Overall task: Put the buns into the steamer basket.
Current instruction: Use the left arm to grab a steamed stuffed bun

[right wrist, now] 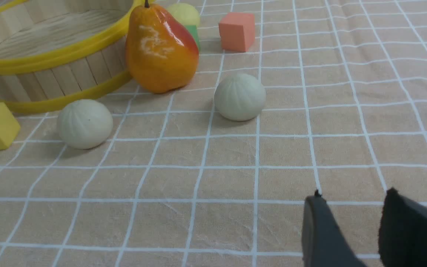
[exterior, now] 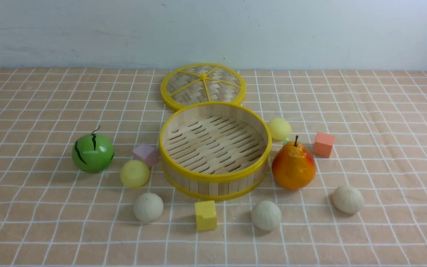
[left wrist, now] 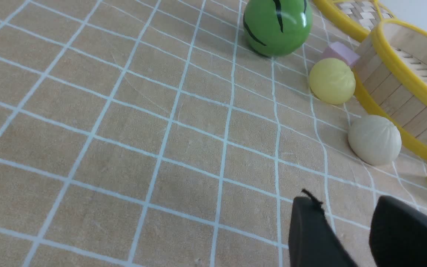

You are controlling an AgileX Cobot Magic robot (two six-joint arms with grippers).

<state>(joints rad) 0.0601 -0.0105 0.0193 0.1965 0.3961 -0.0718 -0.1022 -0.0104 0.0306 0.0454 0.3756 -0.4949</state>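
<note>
The steamer basket [exterior: 213, 177] stands empty at the table's middle. Three off-white pleated buns lie in front of it: one at the left [exterior: 148, 207], one at the middle [exterior: 266, 215], one at the right [exterior: 348, 199]. A pale yellow bun [exterior: 134, 173] rests by the basket's left side, another [exterior: 279, 128] behind the pear. No arm shows in the front view. In the left wrist view my left gripper [left wrist: 347, 204] is open and empty, short of an off-white bun [left wrist: 374, 139] and a yellow bun [left wrist: 332, 81]. My right gripper [right wrist: 352, 198] is open and empty, short of two off-white buns [right wrist: 240, 96] [right wrist: 85, 123].
A woven lid [exterior: 202, 86] lies behind the basket. A green striped ball [exterior: 92, 152] sits at the left and a pear [exterior: 293, 165] at the basket's right. Cubes lie about: purple [exterior: 145, 154], yellow [exterior: 205, 215], orange [exterior: 323, 144], and a green one [right wrist: 194, 35] behind the pear.
</note>
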